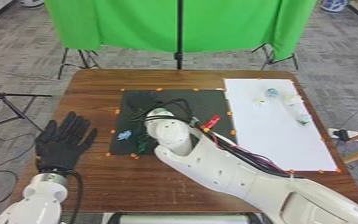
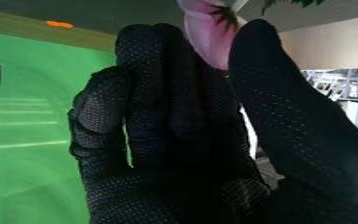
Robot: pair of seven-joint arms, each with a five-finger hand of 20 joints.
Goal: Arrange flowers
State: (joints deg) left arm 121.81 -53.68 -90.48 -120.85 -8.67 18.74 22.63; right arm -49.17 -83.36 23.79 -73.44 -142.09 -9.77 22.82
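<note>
The pink flower (image 2: 204, 24) is at the narrow gap between the right hand's (image 2: 175, 170) curled fingers (image 2: 149, 90) and thumb (image 2: 278, 95); if gripped, I cannot tell. Petals (image 2: 213, 46) seem light, fragile: better pinch the green base (image 2: 223, 14)

From where I stand, no text, label, brand, number or sign is legible.
</note>
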